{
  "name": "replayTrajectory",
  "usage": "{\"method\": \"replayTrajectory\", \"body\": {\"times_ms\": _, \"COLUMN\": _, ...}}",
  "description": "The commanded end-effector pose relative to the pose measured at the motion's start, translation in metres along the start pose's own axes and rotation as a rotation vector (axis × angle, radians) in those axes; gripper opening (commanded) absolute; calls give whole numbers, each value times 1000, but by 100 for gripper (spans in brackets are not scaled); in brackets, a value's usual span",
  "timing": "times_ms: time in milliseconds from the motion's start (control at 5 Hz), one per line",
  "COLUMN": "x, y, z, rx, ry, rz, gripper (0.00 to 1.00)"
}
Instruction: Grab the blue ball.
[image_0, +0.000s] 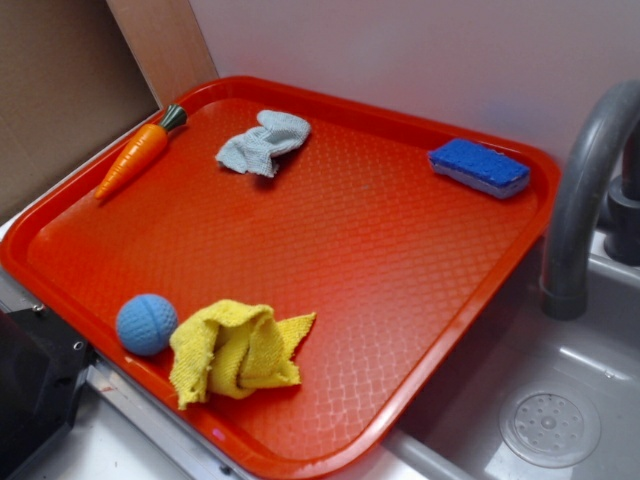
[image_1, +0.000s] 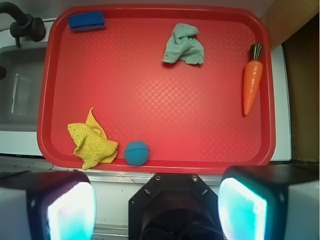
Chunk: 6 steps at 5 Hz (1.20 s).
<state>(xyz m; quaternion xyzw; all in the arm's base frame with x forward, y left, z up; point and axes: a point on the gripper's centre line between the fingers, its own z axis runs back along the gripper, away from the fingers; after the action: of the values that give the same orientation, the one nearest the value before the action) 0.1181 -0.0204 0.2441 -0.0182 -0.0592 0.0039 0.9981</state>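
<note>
Sitting right at the near edge of the red tray (image_1: 155, 107), that blue ball (image_1: 137, 152); tucked close against the raised rim, with the yellow cloth (image_1: 91, 142) just beside it on the left in the wrist view. End effector (image_1: 156, 207) spread wide, nothing between the two fingers, hanging back over the worktop edge, well short of the tray. Biggest worry, probably: round thing, textured tray, so any off-centre nudge from one finger and off it rolls, either along the rim or out toward the open middle. Second worry: that rim; coming down too close to the near side could land a finger on the lip instead of beside the ball, and then tip or shove the whole tray. Third: the cloth; looks near enough in the exterior view that a finger might snag a corner and pinch fabric along with the ball, or just fabric. Also worth not mixing up with the blue sponge (image_1: 86, 21) way off at the far left corner; darker, rectangular, no real excuse. Grey-green rag (image_1: 184, 46) and toy carrot (image_1: 252, 78) sit well apart, no trouble there. Sink and faucet (image_1: 22, 22) off to the left, out of the way.
</note>
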Motion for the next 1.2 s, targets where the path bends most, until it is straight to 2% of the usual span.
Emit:
{"method": "replayTrajectory", "body": {"times_ms": 0, "x": 0, "y": 0, "z": 0, "rx": 0, "ry": 0, "rz": 0, "gripper": 100}}
{"method": "replayTrajectory", "body": {"times_ms": 200, "x": 17, "y": -7, "z": -53, "rx": 7, "ry": 44, "rz": -114, "gripper": 100}}
{"method": "replayTrajectory", "body": {"times_ms": 400, "x": 16, "y": -18, "z": -102, "rx": -118, "ry": 56, "rz": -242, "gripper": 100}}
{"method": "replayTrajectory", "body": {"times_ms": 600, "x": 5, "y": -30, "z": -143, "rx": -155, "ry": 111, "rz": -391, "gripper": 100}}
{"method": "replayTrajectory", "body": {"times_ms": 800, "x": -6, "y": -30, "z": -171, "rx": -168, "ry": 133, "rz": -467, "gripper": 100}}
{"method": "replayTrajectory", "body": {"times_ms": 1000, "x": -16, "y": -42, "z": -182, "rx": -205, "ry": 167, "rz": -535, "gripper": 100}}
